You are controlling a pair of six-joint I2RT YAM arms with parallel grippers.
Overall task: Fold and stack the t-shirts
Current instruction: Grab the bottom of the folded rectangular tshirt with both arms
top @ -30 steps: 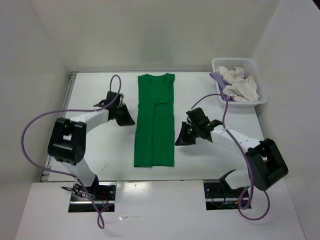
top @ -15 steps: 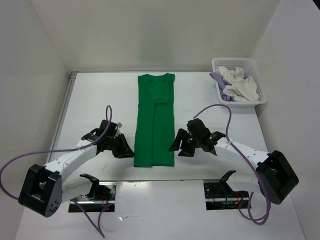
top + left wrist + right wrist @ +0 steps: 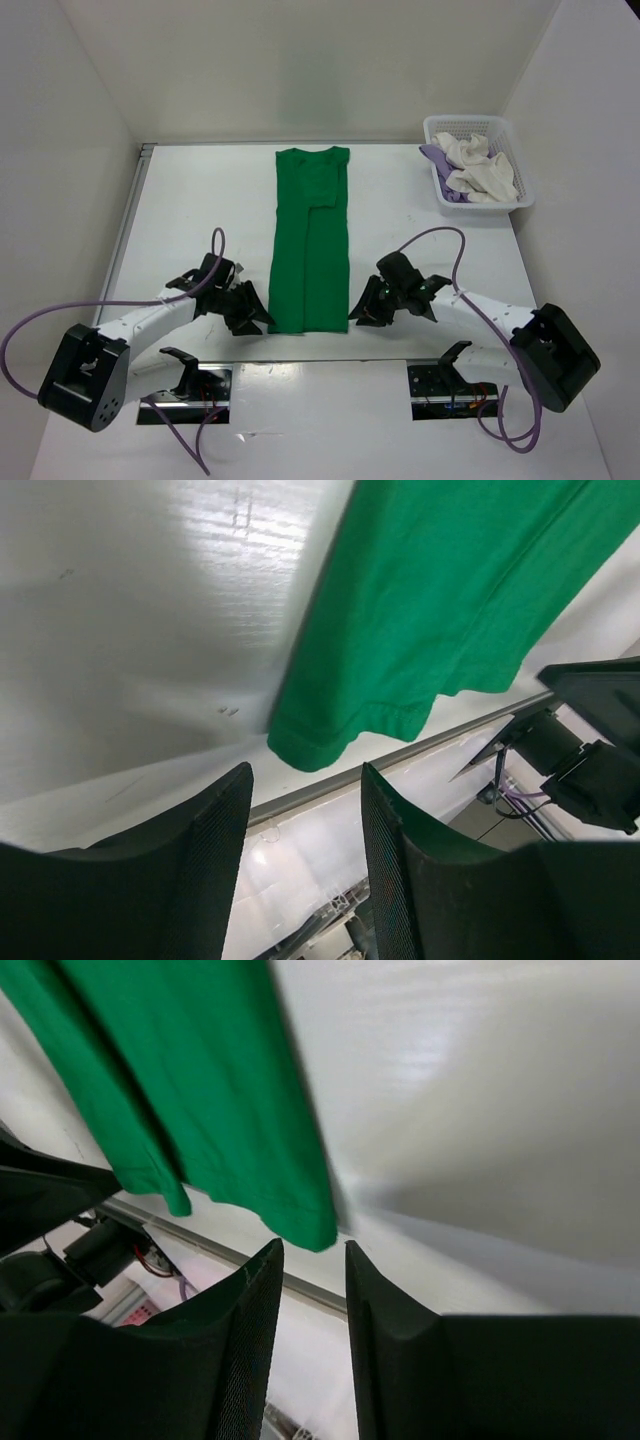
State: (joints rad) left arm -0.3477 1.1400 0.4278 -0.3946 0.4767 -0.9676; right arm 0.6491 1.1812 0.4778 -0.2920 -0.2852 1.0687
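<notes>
The bright green t-shirt [image 3: 310, 240] lies flat on the table as a long narrow strip, collar at the far end. My left gripper [image 3: 262, 318] is open at its near left corner [image 3: 305, 748], which sits just ahead of the jaws. My right gripper [image 3: 356, 313] is open at its near right corner [image 3: 312, 1222], also just ahead of the jaws. Neither holds cloth. The white t-shirt [image 3: 480, 168] and the pale lavender t-shirt [image 3: 437, 157] lie crumpled in the basket at the back right.
A white plastic lattice basket [image 3: 505, 130] stands at the far right corner. The table's near edge, a metal rail [image 3: 400, 755], runs just beyond the shirt's hem. White walls enclose the left, back and right.
Both arms swung from mid-shirt toward the near end; each gripper now sits at a bottom corner of the green shirt. The shirt has not moved.
</notes>
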